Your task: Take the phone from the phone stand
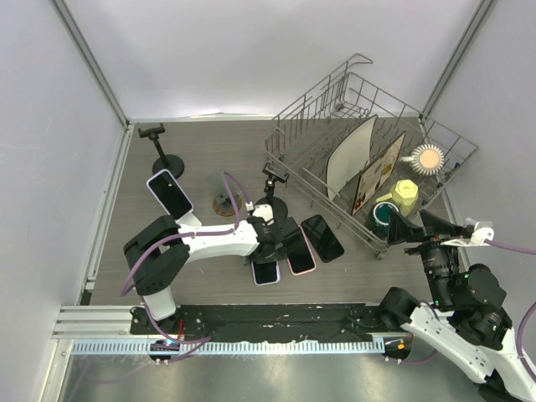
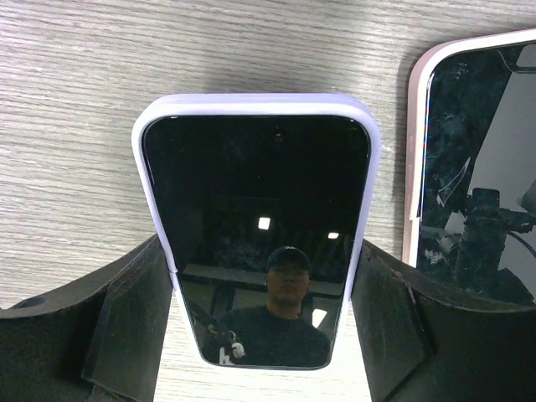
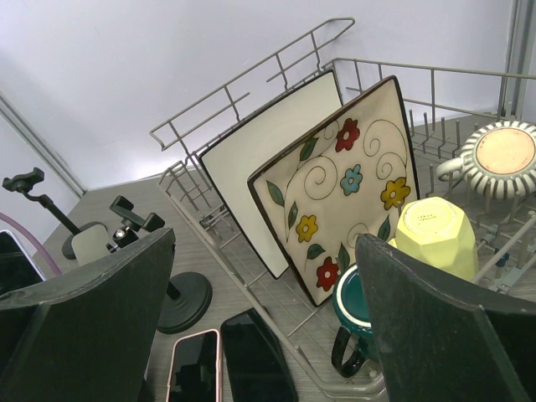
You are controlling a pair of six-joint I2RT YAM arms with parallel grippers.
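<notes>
Grip: left gripper (image 2: 265,251) set wide, fingertips against both long edges of the lavender-cased, dark-glass phone (image 2: 260,209); looks like a pinch across the width, firmness not readable.
Phone position: between the fingers, screen up, down at the grey wood-grain table (image 2: 75,126); far end pointing away from the palm. Off the stand, by the look of it.
Reason for hold: side grip keeps the glass untouched and lets the phone go flat once the fingers spread.
Just beside hand, right: pink-cased phone (image 2: 469,167) lying parallel, narrow strip of table between the two cases. Tightest edge; little room for the right-hand finger to spread.
Left of hand: bare table, open room for sliding or withdrawing.
Beyond pink phone: black slab phone (image 1: 322,237), flat.
Beyond hand: black round-based phone stand (image 1: 274,176), clamp empty. Judged: lift straight up before retreating, clear of its post.
Far right: wire dish rack (image 1: 322,96) with plates and mugs, well apart.
Right gripper (image 3: 264,243): spread wide, holding nothing, parked facing the rack.
</notes>
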